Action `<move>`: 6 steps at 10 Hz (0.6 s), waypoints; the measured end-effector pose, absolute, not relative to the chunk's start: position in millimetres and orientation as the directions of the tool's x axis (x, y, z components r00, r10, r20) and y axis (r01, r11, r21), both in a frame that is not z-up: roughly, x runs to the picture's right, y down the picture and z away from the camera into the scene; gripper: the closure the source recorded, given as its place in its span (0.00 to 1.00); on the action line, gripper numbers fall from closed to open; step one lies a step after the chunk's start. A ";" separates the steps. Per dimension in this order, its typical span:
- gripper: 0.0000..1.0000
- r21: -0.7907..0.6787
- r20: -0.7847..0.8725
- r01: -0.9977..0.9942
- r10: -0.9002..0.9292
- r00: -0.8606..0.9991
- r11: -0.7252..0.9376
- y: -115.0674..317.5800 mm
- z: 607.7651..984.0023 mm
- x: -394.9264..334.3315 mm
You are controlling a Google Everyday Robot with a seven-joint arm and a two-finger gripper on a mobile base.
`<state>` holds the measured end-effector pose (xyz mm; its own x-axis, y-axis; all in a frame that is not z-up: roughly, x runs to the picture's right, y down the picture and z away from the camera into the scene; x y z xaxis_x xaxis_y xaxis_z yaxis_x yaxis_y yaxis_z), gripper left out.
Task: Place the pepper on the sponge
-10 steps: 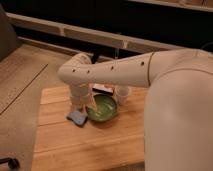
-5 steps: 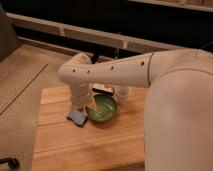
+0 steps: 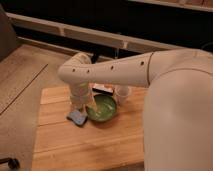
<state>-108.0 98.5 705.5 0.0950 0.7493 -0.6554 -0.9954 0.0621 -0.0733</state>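
Camera view, centre left: the tool (image 3: 83, 108) hangs from the down-turned wrist, well above the blue sponge (image 3: 76, 118). The sponge lies flat on the wooden counter (image 3: 75, 150), just left of the green bowl (image 3: 106, 113). No pepper shows, and I cannot tell whether the tool is clamped on it. From the tool, the sponge lies below and slightly left.

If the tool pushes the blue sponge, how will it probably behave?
The sponge looks flat and thin, so it probably will not roll or tip. Small and likely light, it may slide on the wooden table. The tool hangs well above it, beside the green bowl.
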 end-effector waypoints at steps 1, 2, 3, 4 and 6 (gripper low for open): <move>0.35 -0.091 -0.649 -0.990 0.748 0.141 0.107 89.0 712.5 -107.5; 0.35 -0.125 -0.640 -0.980 0.741 0.201 0.157 78.3 719.1 -111.3; 0.35 -0.163 -0.629 -0.965 0.733 0.261 0.203 68.8 724.3 -117.5; 0.35 -0.217 -0.609 -0.940 0.715 0.342 0.265 55.3 731.7 -125.9; 0.35 -0.323 -0.539 -0.860 0.670 0.510 0.395 13.0 751.4 -139.7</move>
